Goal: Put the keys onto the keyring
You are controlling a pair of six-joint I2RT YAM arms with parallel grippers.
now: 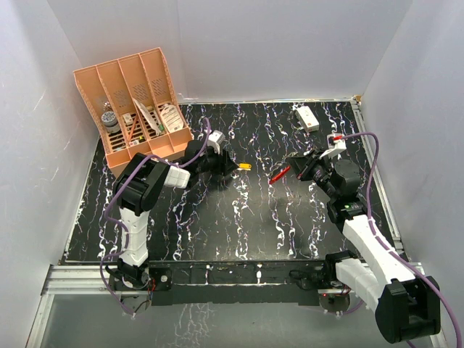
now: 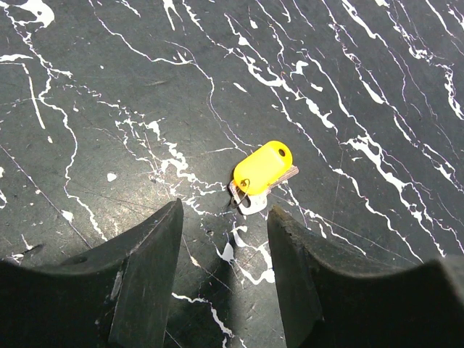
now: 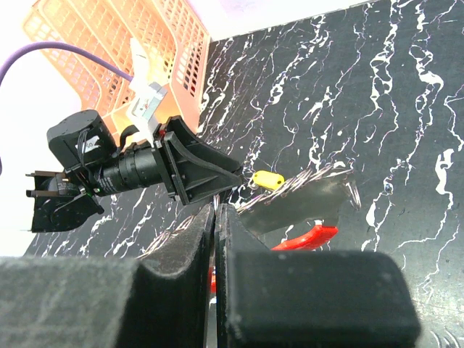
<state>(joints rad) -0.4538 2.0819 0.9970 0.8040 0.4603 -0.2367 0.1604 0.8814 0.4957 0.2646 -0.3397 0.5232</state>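
Left wrist: my left hand (image 2: pixel 225 210) hangs open over the bench (image 2: pixel 109 87) with nothing between the fingers. The yellow key (image 2: pixel 262 168) lies flat just beyond the tips. It's tiny, light and stiff, and on this smooth top I reckon a nudge will send it skating. I'd pinch across the plastic head and leave the small ring at its near end clear.

Right wrist: my right hand (image 3: pixel 217 210) is clamped shut on the red keyring (image 3: pixel 313 236), mid-bench, right of the yellow key. Something grey with shiny edges sits against it; I can't tell if it's threaded on. The ring looks thin and springy, so I'd hold it away from its opening.

Top view: the orange rack (image 1: pixel 145 150) stands far left. Its slots hold a grey round thing and some cards, too small to name.
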